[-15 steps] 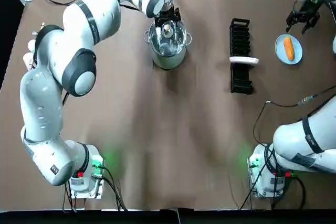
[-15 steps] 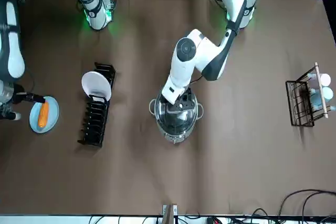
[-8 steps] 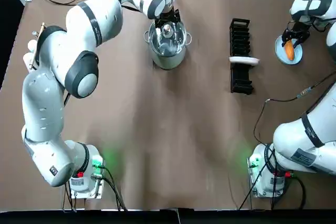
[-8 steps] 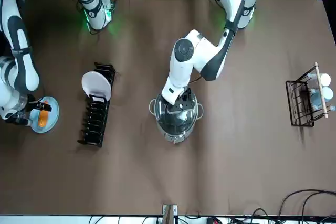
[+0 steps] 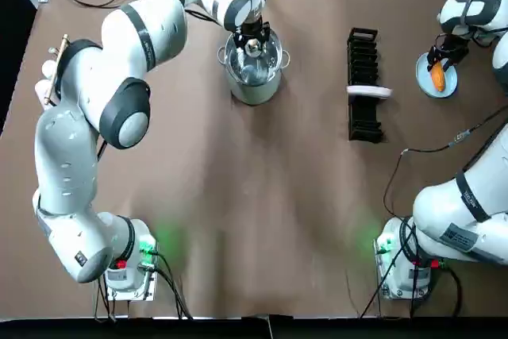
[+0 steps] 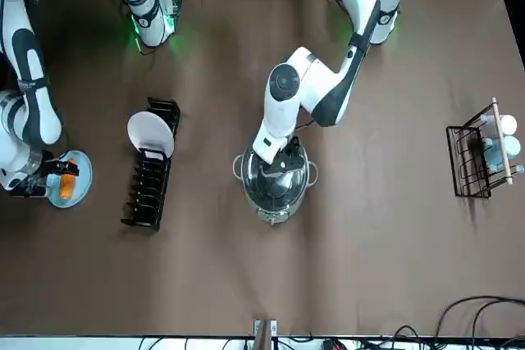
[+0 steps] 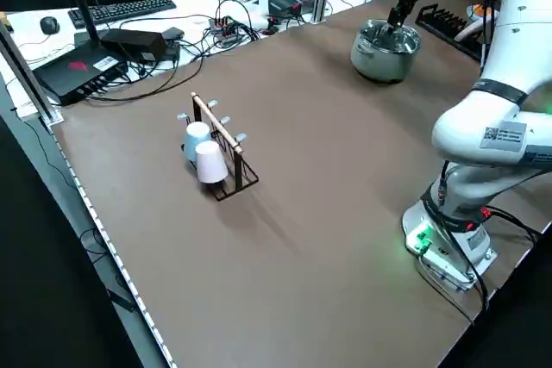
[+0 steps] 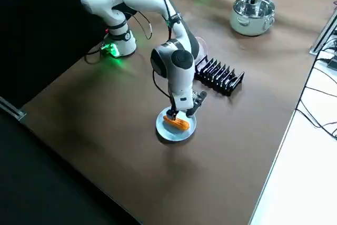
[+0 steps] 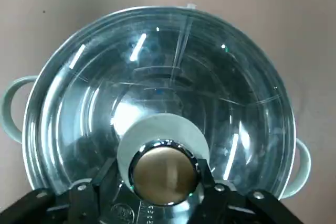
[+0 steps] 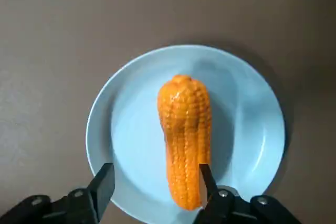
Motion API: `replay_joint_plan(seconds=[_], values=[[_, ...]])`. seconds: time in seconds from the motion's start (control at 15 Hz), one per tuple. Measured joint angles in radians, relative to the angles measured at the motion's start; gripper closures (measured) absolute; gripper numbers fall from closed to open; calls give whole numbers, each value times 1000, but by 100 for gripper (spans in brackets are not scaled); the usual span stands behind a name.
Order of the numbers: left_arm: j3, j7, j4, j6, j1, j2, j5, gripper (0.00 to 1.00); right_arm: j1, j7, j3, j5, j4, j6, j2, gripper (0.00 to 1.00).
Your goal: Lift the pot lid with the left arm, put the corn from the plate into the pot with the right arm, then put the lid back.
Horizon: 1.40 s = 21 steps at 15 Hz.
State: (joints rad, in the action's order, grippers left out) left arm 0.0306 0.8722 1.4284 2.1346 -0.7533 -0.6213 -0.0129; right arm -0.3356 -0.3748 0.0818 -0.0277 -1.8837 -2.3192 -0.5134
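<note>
A steel pot (image 5: 254, 81) stands at the far middle of the table with its glass lid (image 9: 173, 77) on it. My left gripper (image 5: 254, 40) is down on the lid, open around the round metal knob (image 9: 164, 174), a finger to each side. At the far right an orange corn cob (image 10: 184, 129) lies on a light blue plate (image 10: 131, 129). My right gripper (image 10: 155, 174) hangs low over the plate (image 5: 425, 81), open. It straddles the near end of the corn (image 8: 176, 123); one finger touches the cob and the other stands apart.
A black dish rack (image 5: 363, 121) holding one white plate (image 5: 369, 91) stands between pot and corn plate. A wire rack with cups (image 6: 480, 149) sits at the robot's far left. A cable (image 5: 429, 156) trails over the table near the right arm's base.
My right gripper came in from the table's edge and dropped over the corn, then held there. My left gripper's fingers stayed open around the lid knob. The lid has stayed on the pot.
</note>
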Motion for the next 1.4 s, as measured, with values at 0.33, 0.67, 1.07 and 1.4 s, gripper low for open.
replay_joint_plan(seconds=[0.33,0.67,1.07,1.4], values=[[6,0,-14,-17,-3,2,0,49,-29,-55,0,0,19,-99,-61,31],[10,1,-15,-18,-8,1,0,50,-30,-67,-7,0,23,-149,-98,46],[15,14,-25,-69,11,51,-1,50,-28,-91,-12,1,39,-141,-94,60],[17,-6,-29,-199,72,164,-1,50,-4,-128,-75,5,114,157,44,60]])
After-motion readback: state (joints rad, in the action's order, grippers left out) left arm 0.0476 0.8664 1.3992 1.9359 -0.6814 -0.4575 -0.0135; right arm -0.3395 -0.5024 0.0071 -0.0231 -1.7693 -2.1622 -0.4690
